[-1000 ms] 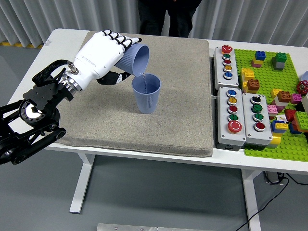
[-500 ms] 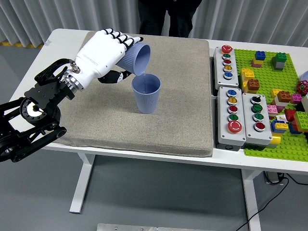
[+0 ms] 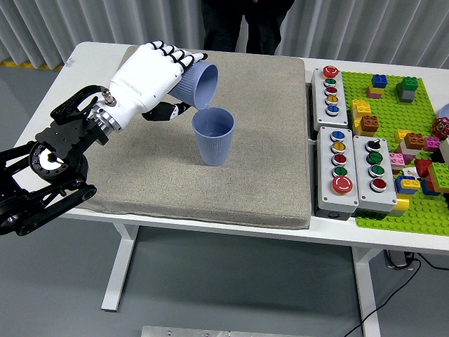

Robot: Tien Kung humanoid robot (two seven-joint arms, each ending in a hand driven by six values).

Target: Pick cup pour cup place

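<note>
**Tilted cup held over standing cup**

The left robot hand point(image 3: 151, 77), white with black fingertips, is closed around a blue cup point(image 3: 198, 85) tipped on its side, mouth facing right and down. Its lower rim hangs just above the left rim of a second blue cup point(image 3: 213, 136), which stands upright on the beige mat point(image 3: 266, 168) covering the table point(image 3: 49, 116). Button boxes point(image 3: 351, 168) and a brick board point(image 3: 414, 154) lie at right.

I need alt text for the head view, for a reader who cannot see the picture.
The robot's white left hand holds a blue cup tipped on its side, mouth over a second blue cup standing upright on a beige mat. Button boxes and a green brick plate lie to the right.
</note>
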